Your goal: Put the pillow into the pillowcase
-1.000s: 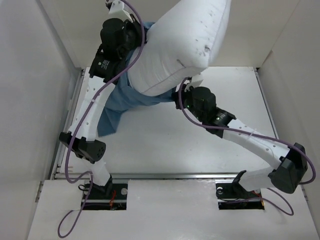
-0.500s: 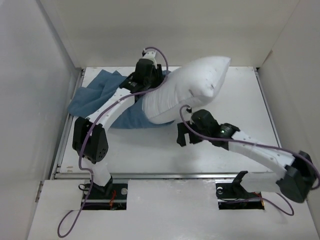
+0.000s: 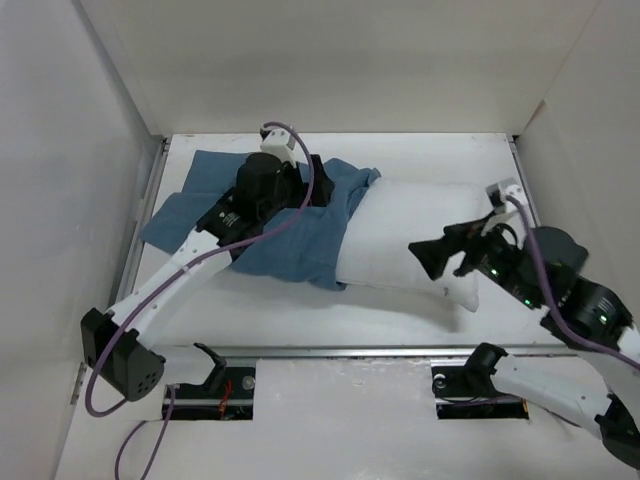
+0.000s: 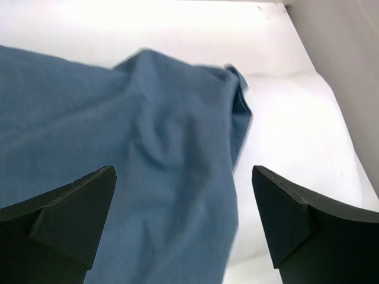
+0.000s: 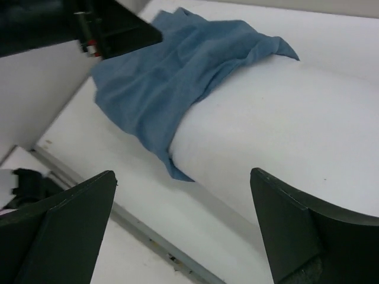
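Note:
The white pillow (image 3: pixel 405 235) lies flat across the right half of the table, its left end tucked inside the blue pillowcase (image 3: pixel 285 250). The pillowcase spreads wrinkled toward the far left. My left gripper (image 3: pixel 322 186) hovers open over the pillowcase near its mouth, holding nothing. In the left wrist view the pillowcase (image 4: pixel 148 148) fills the space under my left gripper (image 4: pixel 182 171), with the pillow (image 4: pixel 296 136) to its right. My right gripper (image 3: pixel 432 255) stands open above the pillow's right part. From the right wrist my right gripper (image 5: pixel 183 173) frames the pillow (image 5: pixel 284 118) and the pillowcase (image 5: pixel 160 77).
White enclosure walls stand on the left (image 3: pixel 90 150), the right (image 3: pixel 590 130) and at the back. A metal rail (image 3: pixel 330 350) runs along the table's near edge, also seen as the rail (image 5: pixel 148 236) from the right wrist. The left arm (image 5: pixel 89 23) shows at that view's top left.
Pillow and pillowcase, lifted high a second ago, came down flat on the table. Both grippers opened and let go. The right arm drew back to the right.

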